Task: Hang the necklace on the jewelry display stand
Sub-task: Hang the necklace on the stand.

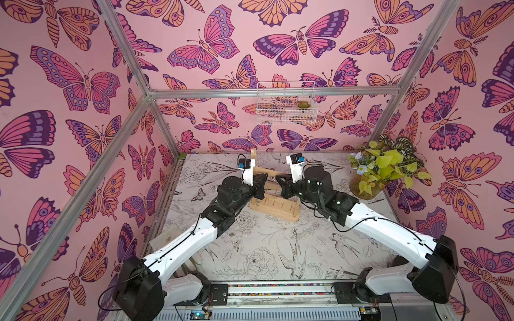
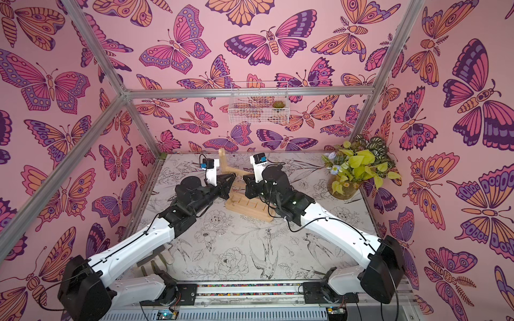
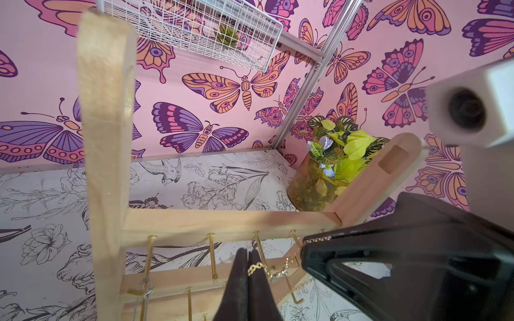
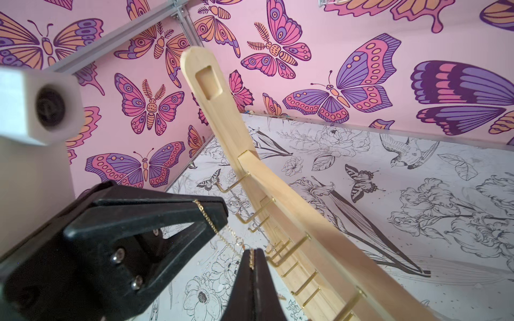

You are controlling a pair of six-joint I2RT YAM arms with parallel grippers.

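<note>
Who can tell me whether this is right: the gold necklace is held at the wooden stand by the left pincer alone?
Not alone. The necklace is held at the wooden stand by both the left pincer and the right pincer, each shut on it, so it runs between them. Both wrist views show this.

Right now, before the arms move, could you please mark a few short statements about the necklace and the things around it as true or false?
1. The left gripper and the right gripper are both shut on the necklace. True.
2. The necklace lies on the table. False: it is held in the air, stretched between the two grippers.
3. The wire basket stands on the table. False: it hangs high on the back wall.
4. The vase of flowers stands in a far corner of the table. True.
</note>
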